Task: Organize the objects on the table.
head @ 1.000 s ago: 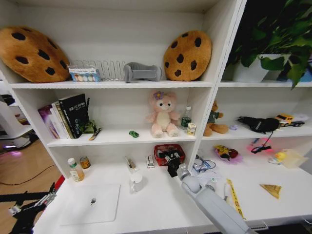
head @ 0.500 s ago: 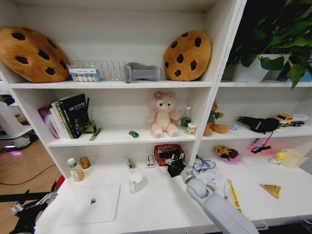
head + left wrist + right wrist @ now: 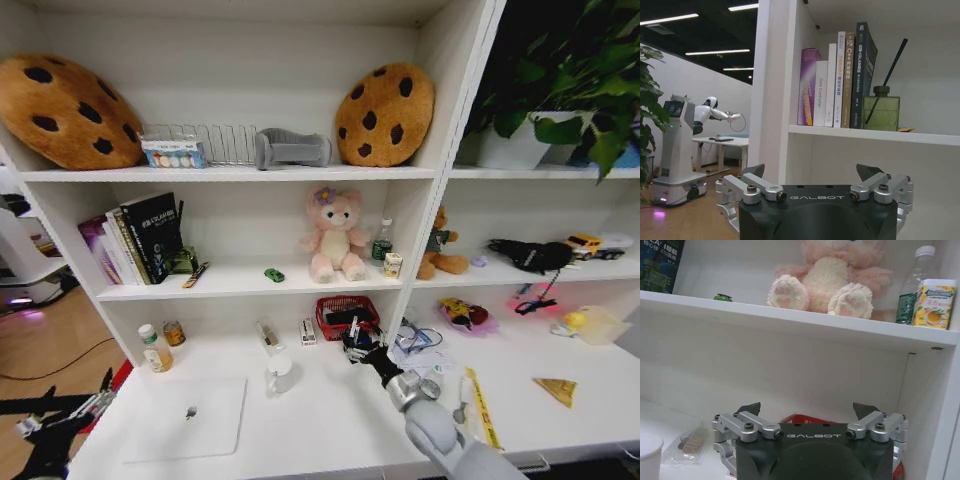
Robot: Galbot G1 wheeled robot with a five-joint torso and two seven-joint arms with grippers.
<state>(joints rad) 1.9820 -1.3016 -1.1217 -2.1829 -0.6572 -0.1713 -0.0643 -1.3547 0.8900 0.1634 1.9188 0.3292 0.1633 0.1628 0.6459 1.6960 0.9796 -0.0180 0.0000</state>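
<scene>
At the lower left of the head view, the left gripper (image 3: 40,425) hangs off the desk's edge over wood floor, fingers spread wide. The silver laptop (image 3: 187,417) lies closed on the white table (image 3: 320,420), the white mug (image 3: 280,372) beside it. Lower centre, the right gripper (image 3: 356,338) hovers wide open just before the red basket (image 3: 345,307).
</scene>
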